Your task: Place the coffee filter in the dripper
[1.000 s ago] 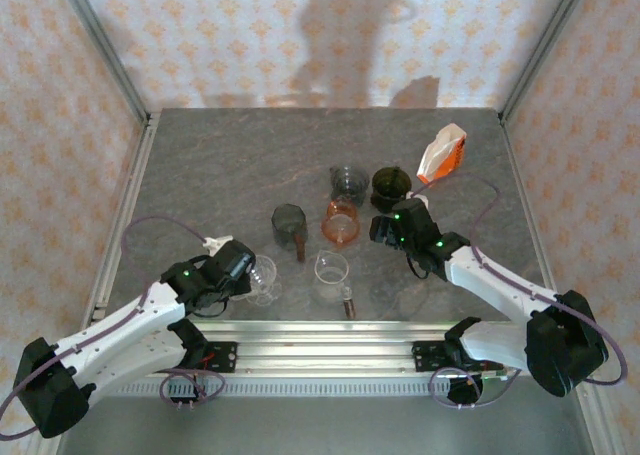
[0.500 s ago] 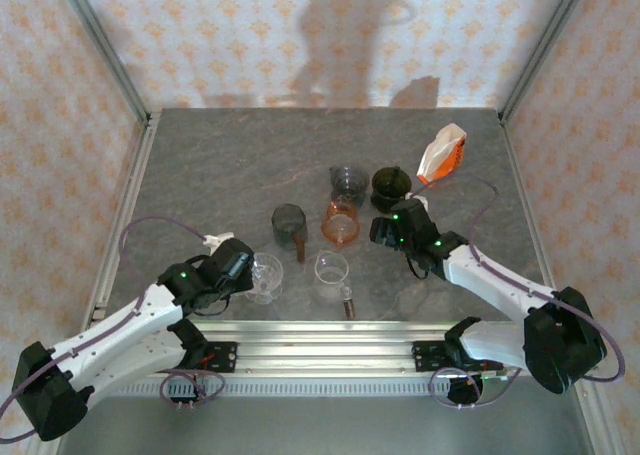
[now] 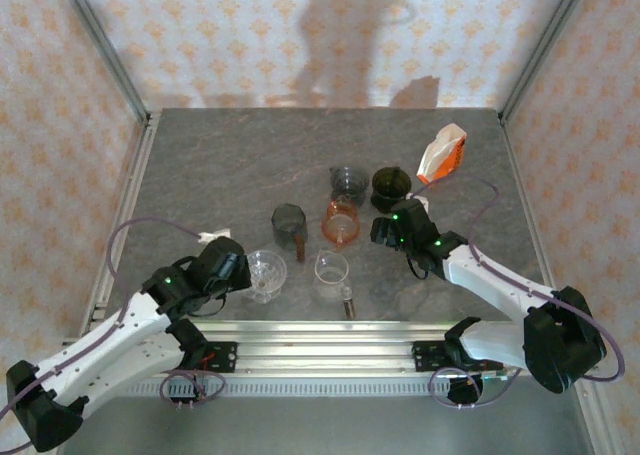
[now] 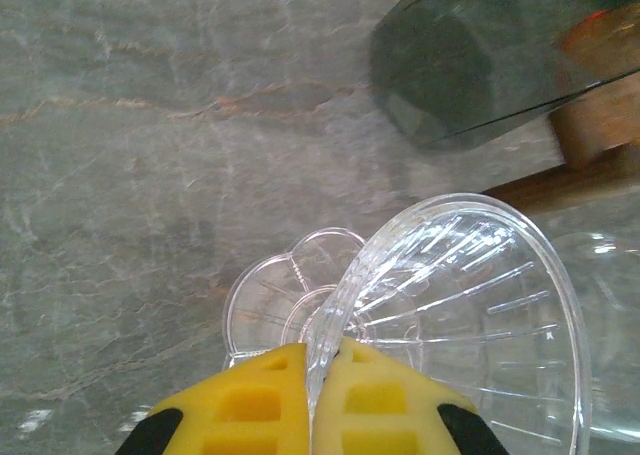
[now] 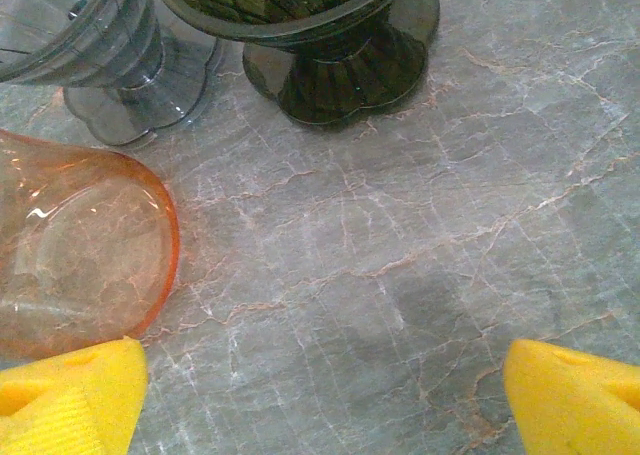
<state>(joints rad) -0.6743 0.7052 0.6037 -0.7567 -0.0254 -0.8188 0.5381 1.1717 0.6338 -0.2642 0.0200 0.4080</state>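
Fingers (image 4: 250, 405) of the left gripper (image 4: 322, 360) are pressing together on the rim of the clear dripper (image 4: 470, 305), the thin ribbed wall pinched between the two yellow pads. That dripper is sitting left of the middle, close to the near edge of the tabletop (image 3: 220, 165); whether its scalloped foot is resting on the stone is not possible to tell. Just beyond it, toward the middle, a smoky grey dripper (image 3: 288, 221) with a brown wooden handle is standing, and to its right, apart from it, a second clear cup (image 3: 332, 267) with a dark handle is pointing toward the near edge.

The right gripper (image 5: 320, 395) is hanging with its yellow fingers spread wide, nothing between them, over bare stone right of the middle. An orange dripper (image 5: 70, 265) is standing upright just beside its left finger. Farther toward the far edge, a grey dripper (image 5: 90, 25) and a dark green dripper (image 5: 320, 35) are standing side by side. The coffee filter pack (image 3: 441, 153), white and orange, is lying toward the far right corner, well apart from both grippers.
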